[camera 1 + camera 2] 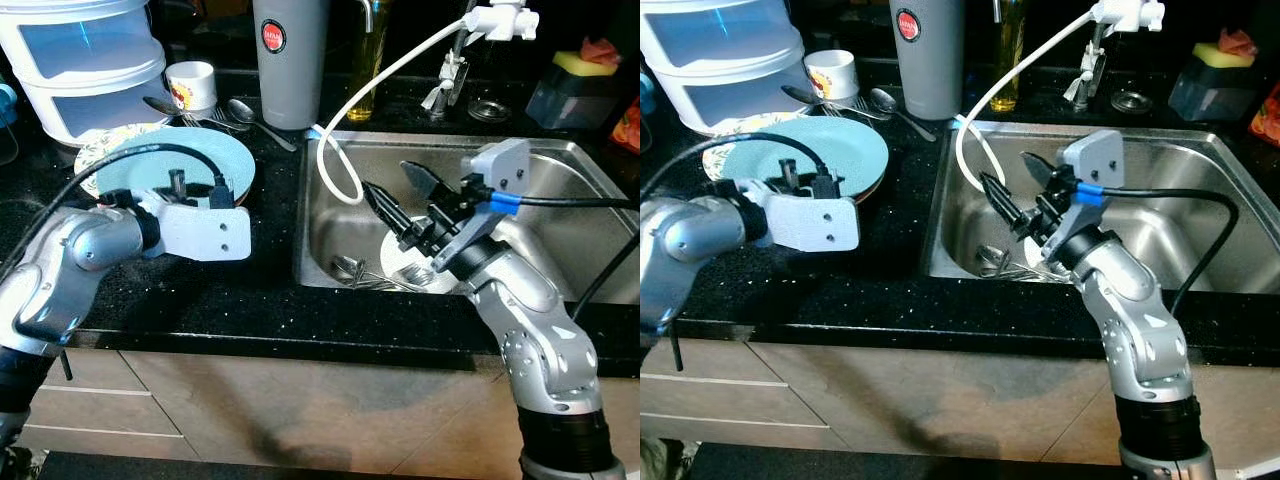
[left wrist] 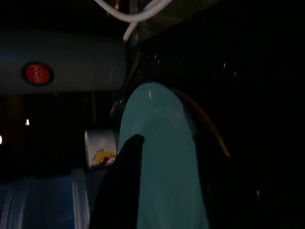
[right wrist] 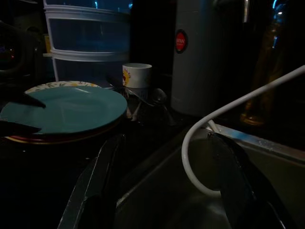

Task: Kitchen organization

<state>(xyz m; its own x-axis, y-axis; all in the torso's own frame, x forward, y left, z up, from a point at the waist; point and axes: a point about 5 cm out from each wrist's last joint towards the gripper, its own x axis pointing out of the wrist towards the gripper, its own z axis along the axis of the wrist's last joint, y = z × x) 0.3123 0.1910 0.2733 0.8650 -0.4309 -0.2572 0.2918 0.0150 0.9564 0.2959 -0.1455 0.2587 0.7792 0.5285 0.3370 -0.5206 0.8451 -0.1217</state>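
Observation:
A teal plate (image 1: 170, 165) lies on top of a patterned plate (image 1: 95, 148) on the black counter, left of the sink. My left gripper (image 1: 195, 188) reaches over the teal plate's near rim with its fingers open; one dark finger (image 2: 119, 186) lies against the plate's surface. My right gripper (image 1: 400, 195) hangs open over the steel sink (image 1: 560, 170), with nothing between its fingers (image 3: 100, 186). Under it, in the sink's bottom, lie a white plate (image 1: 440, 282) and some cutlery (image 1: 365, 272).
A white hose (image 1: 345, 110) loops from the tap into the sink. Behind the plates stand a mug (image 1: 190, 85), spoons (image 1: 240, 112), a grey flask (image 1: 290, 60), stacked plastic containers (image 1: 85, 60) and an oil bottle (image 1: 365, 60). A sponge holder (image 1: 570, 88) sits at the back right.

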